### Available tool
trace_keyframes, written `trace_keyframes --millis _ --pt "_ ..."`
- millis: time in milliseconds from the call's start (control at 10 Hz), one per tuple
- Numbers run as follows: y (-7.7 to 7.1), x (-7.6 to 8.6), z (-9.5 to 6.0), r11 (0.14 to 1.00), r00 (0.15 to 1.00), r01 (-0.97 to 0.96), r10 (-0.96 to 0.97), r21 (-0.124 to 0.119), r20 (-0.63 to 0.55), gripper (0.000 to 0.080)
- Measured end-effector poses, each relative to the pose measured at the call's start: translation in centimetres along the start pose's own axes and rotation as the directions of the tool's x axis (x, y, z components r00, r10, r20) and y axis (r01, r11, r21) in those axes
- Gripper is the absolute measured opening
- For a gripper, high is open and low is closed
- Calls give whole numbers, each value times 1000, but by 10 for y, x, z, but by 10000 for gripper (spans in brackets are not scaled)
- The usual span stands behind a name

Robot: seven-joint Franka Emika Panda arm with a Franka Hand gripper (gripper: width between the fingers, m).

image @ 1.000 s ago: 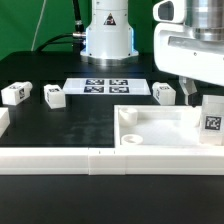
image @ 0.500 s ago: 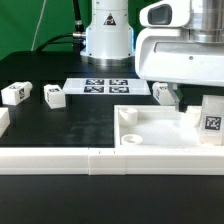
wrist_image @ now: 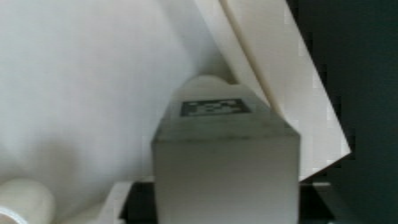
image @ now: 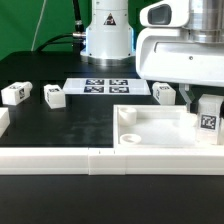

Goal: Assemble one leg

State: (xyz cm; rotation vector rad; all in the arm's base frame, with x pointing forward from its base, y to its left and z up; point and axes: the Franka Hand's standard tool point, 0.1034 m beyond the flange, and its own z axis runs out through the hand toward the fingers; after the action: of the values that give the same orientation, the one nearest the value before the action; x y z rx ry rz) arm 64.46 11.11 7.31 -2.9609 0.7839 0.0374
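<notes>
My gripper (image: 207, 103) is shut on a leg (image: 208, 122), a small white post with a black-and-white tag. It holds the leg upright over the near right corner of the large white square panel (image: 160, 128), at the exterior view's right. In the wrist view the leg (wrist_image: 222, 150) fills the middle between my dark fingers (wrist_image: 148, 200), with its tag (wrist_image: 219, 105) on the end face, against the panel's raised rim (wrist_image: 267, 70). Whether the leg touches the panel I cannot tell.
Three more legs lie on the black table: two at the exterior view's left (image: 14, 93) (image: 54, 96) and one behind the panel (image: 165, 93). The marker board (image: 105, 86) lies in front of the robot base. A white rail (image: 90, 160) runs along the front.
The arm has swung toward the exterior view's left. The held leg has come slightly left, closer to the panel's corner.
</notes>
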Motion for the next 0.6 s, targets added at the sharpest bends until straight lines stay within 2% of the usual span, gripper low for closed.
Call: trace_keyframes --millis 100,300,400,600 --pt "0 0 0 1000 1000 -2 2 0 0 290" --pt "4 4 0 967 967 -253 253 15 2 290" --pt "6 4 0 931 931 -365 365 28 2 290" --pt "8 3 0 824 825 -565 565 31 5 290"
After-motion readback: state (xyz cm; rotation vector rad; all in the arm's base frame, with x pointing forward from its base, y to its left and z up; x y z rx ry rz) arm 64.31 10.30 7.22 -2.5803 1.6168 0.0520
